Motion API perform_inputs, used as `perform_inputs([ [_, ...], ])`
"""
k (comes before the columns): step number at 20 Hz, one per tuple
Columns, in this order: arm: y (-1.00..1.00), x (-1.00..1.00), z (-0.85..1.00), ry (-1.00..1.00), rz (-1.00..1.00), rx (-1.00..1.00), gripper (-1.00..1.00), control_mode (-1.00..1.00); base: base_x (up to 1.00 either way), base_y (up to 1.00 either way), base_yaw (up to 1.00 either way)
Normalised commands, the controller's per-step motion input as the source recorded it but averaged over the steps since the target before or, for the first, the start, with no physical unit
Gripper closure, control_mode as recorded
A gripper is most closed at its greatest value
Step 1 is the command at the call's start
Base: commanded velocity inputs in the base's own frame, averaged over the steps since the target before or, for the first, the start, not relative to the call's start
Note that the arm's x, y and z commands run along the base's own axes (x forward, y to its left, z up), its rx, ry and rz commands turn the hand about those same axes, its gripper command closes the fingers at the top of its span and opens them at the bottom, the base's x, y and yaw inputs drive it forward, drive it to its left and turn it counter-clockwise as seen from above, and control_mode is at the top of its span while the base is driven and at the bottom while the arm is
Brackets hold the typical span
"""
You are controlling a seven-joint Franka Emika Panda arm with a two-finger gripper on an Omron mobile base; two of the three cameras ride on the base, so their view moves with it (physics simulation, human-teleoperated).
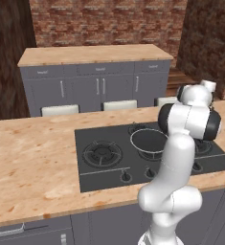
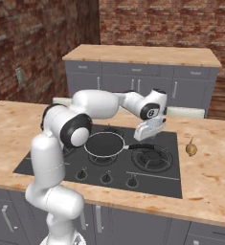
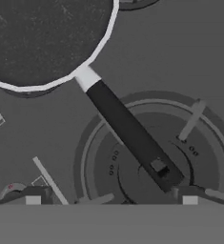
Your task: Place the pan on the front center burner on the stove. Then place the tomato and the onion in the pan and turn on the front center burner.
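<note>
The pan [image 2: 104,144] sits on the stove [image 2: 42,160], over the front center burner, whose grate peeks out under the pan's rim [image 2: 102,158]. It has a dark inside and a silvery rim. Its black handle [image 2: 140,146] points right, over the larger burner [image 2: 154,158]. My gripper [image 2: 147,130] hangs open just above the handle's outer end. In the hand view the fingertips [image 3: 189,196] stand wide apart on either side of the handle [image 3: 127,128], touching nothing, with the pan [image 3: 42,38] at upper left. The onion [image 2: 191,149] lies on the counter right of the stove. The tomato is out of view.
A row of black knobs [image 2: 106,178] runs along the stove's front edge. Another burner [image 1: 102,154] lies left of the pan [image 1: 149,140]. White stool tops [image 1: 60,110] stand behind the wooden counter [image 1: 32,162], and grey cabinets [image 1: 97,86] line the back wall.
</note>
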Motion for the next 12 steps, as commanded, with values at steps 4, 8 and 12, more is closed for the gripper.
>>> perform_inputs([
  [4, -0.53, -0.21, 0.06, 0.0, -0.44, -0.01, -1.0, -1.0, 0.0, 0.0, 0.0],
  [8, -0.59, -0.35, 0.08, 0.04, -0.45, -0.03, -1.0, -1.0, 0.0, 0.0, 0.0],
  [12, -0.52, -0.46, 0.0, 0.1, -0.47, -0.07, -1.0, -1.0, 0.0, 0.0, 0.0],
])
